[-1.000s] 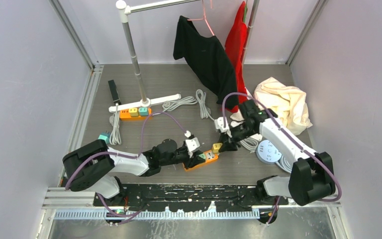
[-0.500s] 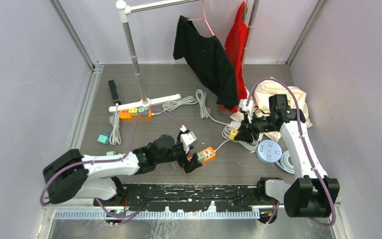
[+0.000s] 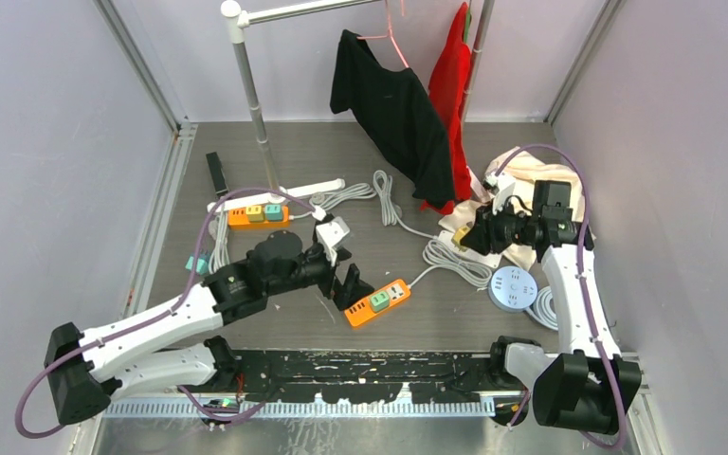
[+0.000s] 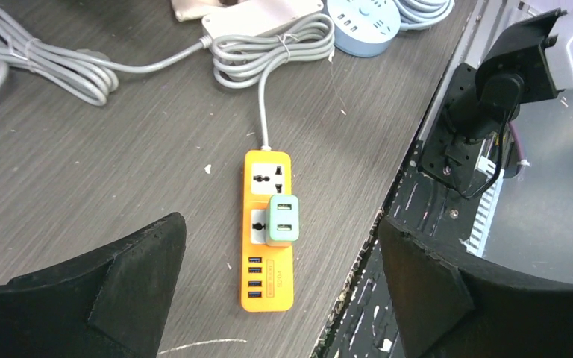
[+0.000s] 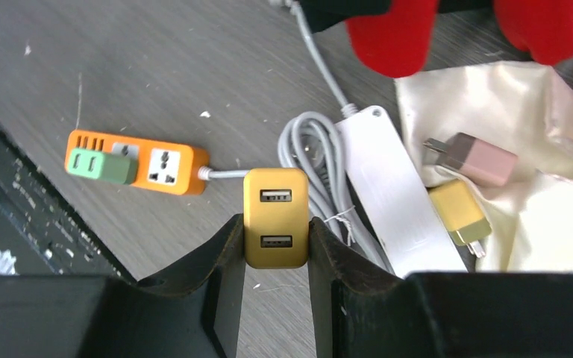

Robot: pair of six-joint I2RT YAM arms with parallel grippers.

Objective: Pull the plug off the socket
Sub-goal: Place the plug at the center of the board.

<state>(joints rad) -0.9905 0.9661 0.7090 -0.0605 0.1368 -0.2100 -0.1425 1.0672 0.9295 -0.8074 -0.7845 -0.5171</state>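
1. Two fingers of the left pincer point(image 3: 348, 282) stand spread wide, released, grasping nothing.
2. Below it, framed between those fingers, an orange power strip point(image 4: 268, 280) lies flat with a green plug point(image 4: 283, 220) seated in one socket.
3. Well to the right, the right pincer point(image 5: 276, 227) is clenched on a yellow plug point(image 5: 275, 198), held apart from the orange strip and near a white power strip point(image 5: 395, 194).

Left claw point(image 4: 280, 231) wide apart, empty; right claw point(image 5: 276, 227) tight on yellow plug point(image 5: 275, 195).

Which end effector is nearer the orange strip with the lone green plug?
Left. The left end effector hovers just beside the orange strip; the right end effector is farther right, holding a yellow plug.
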